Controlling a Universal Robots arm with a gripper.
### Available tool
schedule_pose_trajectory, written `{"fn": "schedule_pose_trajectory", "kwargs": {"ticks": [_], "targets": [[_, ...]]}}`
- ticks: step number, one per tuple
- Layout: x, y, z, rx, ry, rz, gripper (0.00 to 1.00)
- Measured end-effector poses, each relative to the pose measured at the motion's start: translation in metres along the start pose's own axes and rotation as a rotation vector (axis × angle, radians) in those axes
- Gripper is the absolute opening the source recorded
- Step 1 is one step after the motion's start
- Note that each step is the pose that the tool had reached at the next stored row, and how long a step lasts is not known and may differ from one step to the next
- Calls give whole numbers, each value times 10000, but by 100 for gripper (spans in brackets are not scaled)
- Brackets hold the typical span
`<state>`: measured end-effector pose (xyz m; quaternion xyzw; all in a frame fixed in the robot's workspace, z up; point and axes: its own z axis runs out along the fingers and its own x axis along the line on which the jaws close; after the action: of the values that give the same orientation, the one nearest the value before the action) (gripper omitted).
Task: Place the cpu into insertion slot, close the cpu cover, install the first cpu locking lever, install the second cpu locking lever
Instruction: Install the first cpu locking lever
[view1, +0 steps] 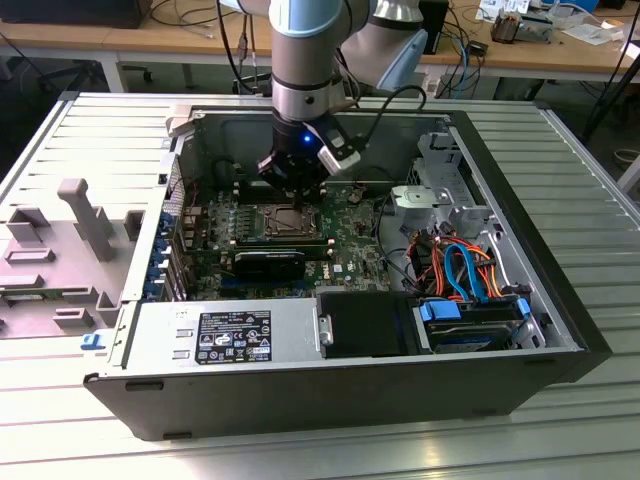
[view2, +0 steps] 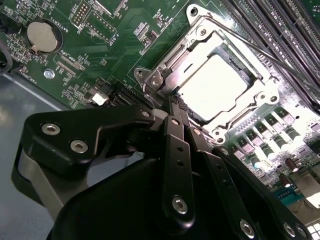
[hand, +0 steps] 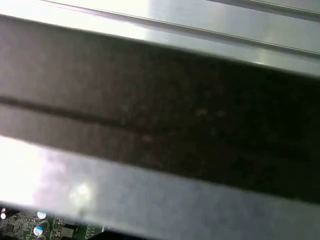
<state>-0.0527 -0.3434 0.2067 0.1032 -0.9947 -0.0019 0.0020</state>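
While a grey plastic fixture (view1: 85, 215) is laid at the exterior view's left on the slatted tabletop (view1: 560, 140), an open computer case (view1: 300, 400) is set at the middle. Inside it, the gripper (view1: 300, 195) is held at the edge of the insertion slot (view1: 288, 222) on the green board (view2: 100, 50). In the second wrist view the fingers (view2: 175, 150) are seen drawn together with no gap, tips against the slot's corner; whether anything thin is pinched cannot be told. The cpu (view2: 215, 82) is seated in the slot, and the cpu cover (view2: 175, 55) appears to be laid down around it. A thin lever wire (view2: 260, 50) is run along the slot's side away from the fingers. At the exterior view's right, orange and blue cables (view1: 460, 265) are bundled inside the case.
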Motion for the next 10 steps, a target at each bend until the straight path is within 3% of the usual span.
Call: {"fn": "schedule_pose_trajectory", "kwargs": {"ticks": [10], "targets": [[-74, -25, 1, 5, 4, 0, 11]]}}
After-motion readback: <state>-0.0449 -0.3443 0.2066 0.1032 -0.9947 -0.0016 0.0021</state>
